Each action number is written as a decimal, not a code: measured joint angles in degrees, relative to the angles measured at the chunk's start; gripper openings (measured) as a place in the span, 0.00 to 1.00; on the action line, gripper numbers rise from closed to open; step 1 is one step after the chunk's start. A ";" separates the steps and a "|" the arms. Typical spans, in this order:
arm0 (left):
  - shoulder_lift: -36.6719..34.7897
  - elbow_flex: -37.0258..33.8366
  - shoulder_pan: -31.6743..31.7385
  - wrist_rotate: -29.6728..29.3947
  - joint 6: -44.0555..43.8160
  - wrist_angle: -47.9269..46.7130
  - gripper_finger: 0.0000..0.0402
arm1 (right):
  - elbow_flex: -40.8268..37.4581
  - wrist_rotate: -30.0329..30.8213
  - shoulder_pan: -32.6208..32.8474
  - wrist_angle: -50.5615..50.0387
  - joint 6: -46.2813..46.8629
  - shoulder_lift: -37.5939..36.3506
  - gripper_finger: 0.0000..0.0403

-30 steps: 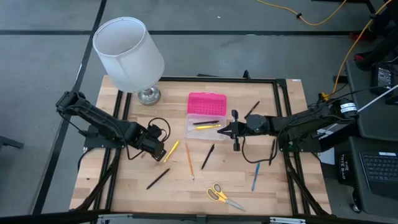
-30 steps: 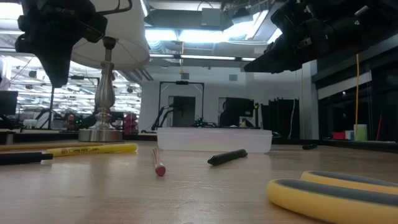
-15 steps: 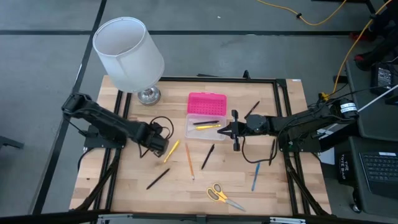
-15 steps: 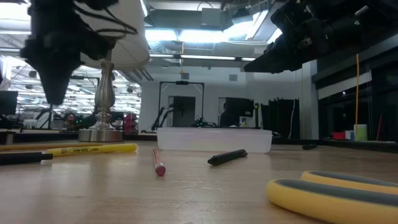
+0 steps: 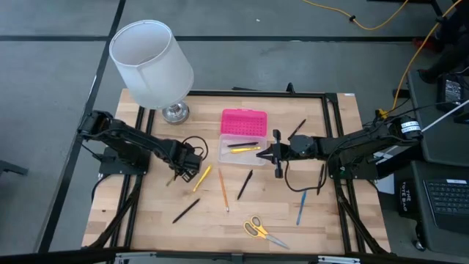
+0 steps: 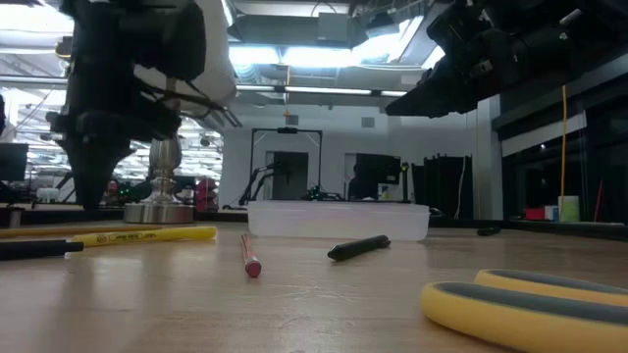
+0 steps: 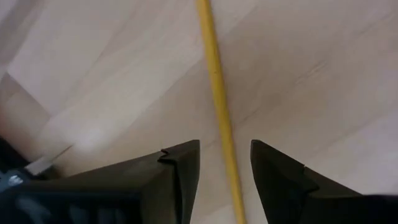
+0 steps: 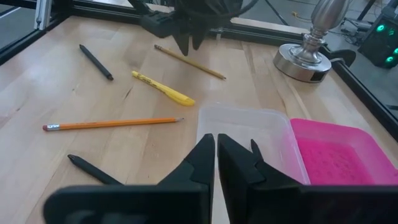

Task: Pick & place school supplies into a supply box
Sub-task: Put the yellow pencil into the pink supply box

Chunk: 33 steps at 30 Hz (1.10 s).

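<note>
My left gripper is open and points down at the table. Its fingers stand on either side of a thin yellow pencil without touching it. In the high view the left gripper is left of a yellow highlighter. The clear supply box, its pink lid lying open behind it, holds a black and a yellow pen. My right gripper is shut and hovers at the box's right end. An orange pencil, black pens, a blue pen and yellow-handled scissors lie flat on the table.
A white-shaded lamp stands on its metal base at the table's far left corner. Another black pen lies right of the pink lid. Black cables loop by the left gripper. A black frame borders the wooden table.
My left gripper has come down toward the table over the thin yellow pencil, and its arm has stretched a little toward the table's right. The right arm and all supplies have stayed where they were.
</note>
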 joint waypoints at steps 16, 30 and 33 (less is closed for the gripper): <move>-0.33 -7.79 1.98 2.16 -1.25 10.76 0.33 | 0.00 0.00 0.01 0.02 -0.01 0.00 0.06; -0.22 -7.94 1.94 2.86 -0.71 11.63 0.31 | 0.00 -0.11 0.00 0.02 0.34 0.00 0.06; -0.19 -7.94 1.91 3.29 -0.09 12.02 0.29 | 0.00 -1.43 0.02 0.06 0.36 0.00 0.06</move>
